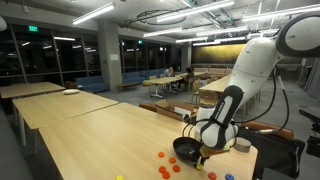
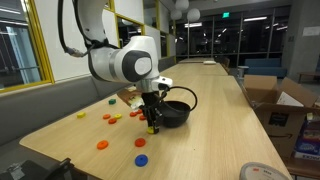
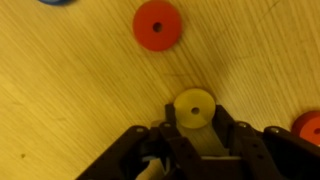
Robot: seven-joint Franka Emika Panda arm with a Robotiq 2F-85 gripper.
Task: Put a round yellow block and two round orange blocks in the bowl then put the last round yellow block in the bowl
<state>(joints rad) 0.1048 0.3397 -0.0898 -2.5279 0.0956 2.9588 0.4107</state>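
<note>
In an exterior view, starting at the left, a spare yellow piece (image 2: pixel 82 115) is lying on the surface (image 2: pixel 230 110), well apart from the bowl. I judge it is waiting for the final step. Next along, a round orange block (image 2: pixel 101 145) and a second round orange block (image 2: pixel 140 142) are sitting loose near the front edge, with a blue piece (image 2: pixel 141 159) just beside the second. Nothing is touching either orange one.

Further right, the end effector (image 2: pixel 152 122) is reaching down to the surface just beside the bowl (image 2: pixel 181 116), on its left. In the wrist view its fingers are clamping on a round yellow block (image 3: pixel 194 103), which is lying flat on the wood between them and is not yet being lifted. Another orange disc (image 3: pixel 156 25) is resting just beyond it.

At the far right the bowl is standing upright. Its dark inside is hard to read from here, but it appears to be holding nothing.

So the task is only getting under way. The first yellow block is being gripped, and carrying it over the rim and releasing it is the move in hand. The two orange blocks and the last yellow one are all waiting on the surface.
</note>
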